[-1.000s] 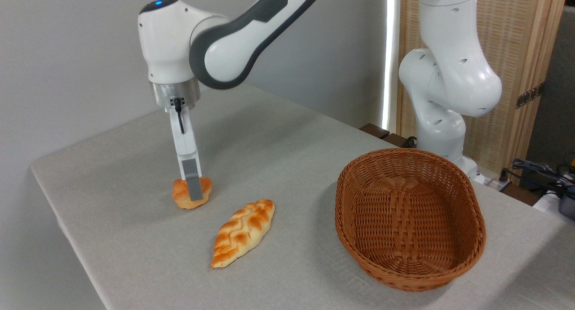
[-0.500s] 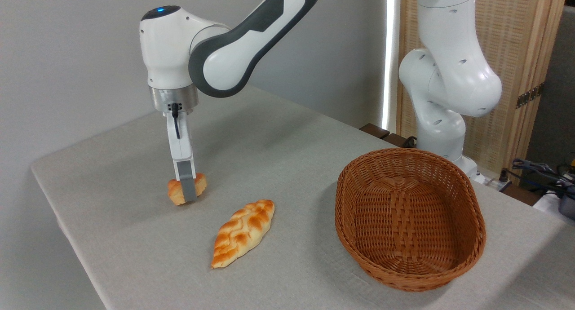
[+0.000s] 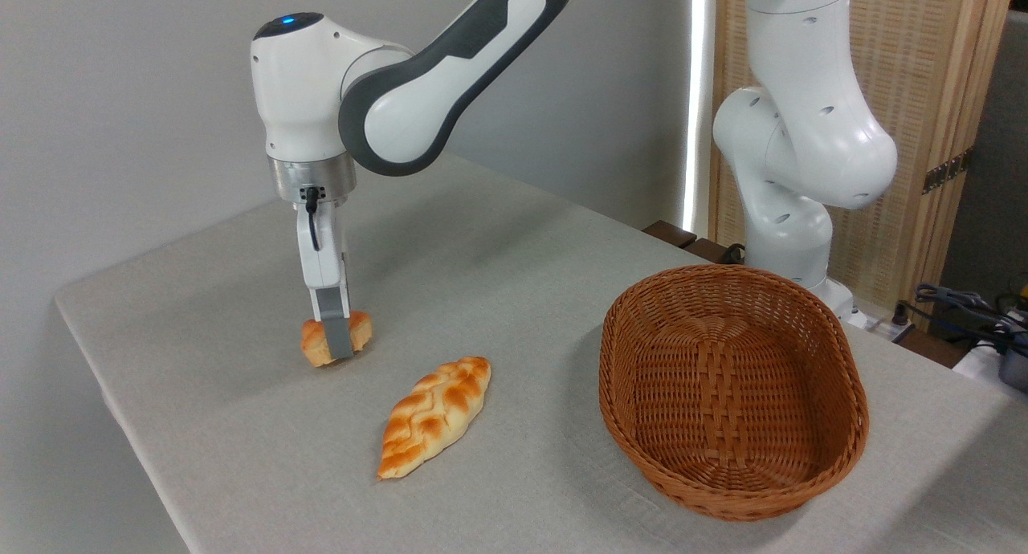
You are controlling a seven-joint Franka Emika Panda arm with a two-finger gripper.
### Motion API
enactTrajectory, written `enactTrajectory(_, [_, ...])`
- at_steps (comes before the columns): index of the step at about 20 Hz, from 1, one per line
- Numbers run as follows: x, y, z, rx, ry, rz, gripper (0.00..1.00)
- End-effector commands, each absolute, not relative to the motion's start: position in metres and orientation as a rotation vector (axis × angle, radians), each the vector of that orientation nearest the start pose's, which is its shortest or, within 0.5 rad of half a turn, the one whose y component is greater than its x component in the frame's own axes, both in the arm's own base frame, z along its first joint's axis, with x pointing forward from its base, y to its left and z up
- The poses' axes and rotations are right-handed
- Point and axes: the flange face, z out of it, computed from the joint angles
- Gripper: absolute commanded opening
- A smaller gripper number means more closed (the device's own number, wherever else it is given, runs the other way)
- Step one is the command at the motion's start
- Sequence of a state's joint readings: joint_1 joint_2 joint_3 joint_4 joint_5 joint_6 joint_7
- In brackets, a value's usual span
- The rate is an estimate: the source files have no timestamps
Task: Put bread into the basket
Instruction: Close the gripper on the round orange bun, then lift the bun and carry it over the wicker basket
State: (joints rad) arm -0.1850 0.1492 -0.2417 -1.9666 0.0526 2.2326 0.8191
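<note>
The bread [image 3: 318,343], a small golden-orange bun, rests on the table at the left, tilted. My gripper [image 3: 337,344] is shut on it, and the near grey finger pad covers its middle. The far finger is hidden behind the bun. The basket [image 3: 634,313], a large oval brown wicker one, stands empty at the right, well away from the gripper.
A longer braided loaf [image 3: 434,416] lies on the grey table [image 3: 498,241] between the bun and the basket. The arm's white base [image 3: 791,169] stands behind the basket. The table's left edge runs well away from the bun. Cables [image 3: 964,301] lie at the far right.
The gripper has closed on the bun, tilting it. The loaf and basket have not moved.
</note>
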Motion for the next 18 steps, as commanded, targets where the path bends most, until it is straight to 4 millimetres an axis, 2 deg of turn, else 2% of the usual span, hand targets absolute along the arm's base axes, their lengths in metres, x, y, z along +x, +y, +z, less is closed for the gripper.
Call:
enactTrajectory(1, [0.546,-0.24,0.41,-2.486,1.853,-0.188,0.0])
enactTrajectory(4, [0.548,-0.238,0.418,-2.493,1.838,-0.208,0.0])
enactTrajectory(6, [0.541,-0.234,0.427,-2.546,1.828,-0.167,0.0])
enactTrajectory(9, [0.533,-0.219,0.459,-2.709,1.777,-0.123,0.0])
enactTrajectory(12, [0.53,-0.189,0.497,-2.927,1.676,-0.184,0.0])
enactTrajectory(13, [0.528,-0.168,0.512,-2.995,1.626,-0.213,0.0])
enactTrajectory(14, [0.527,-0.158,0.518,-3.023,1.604,-0.217,0.0])
enactTrajectory(15, [0.521,-0.139,0.529,-3.049,1.577,-0.199,0.0])
enactTrajectory(16, [0.517,-0.132,0.535,-3.055,1.576,-0.184,0.0])
enactTrajectory(18, [0.495,-0.096,0.554,-3.068,1.616,-0.106,0.01])
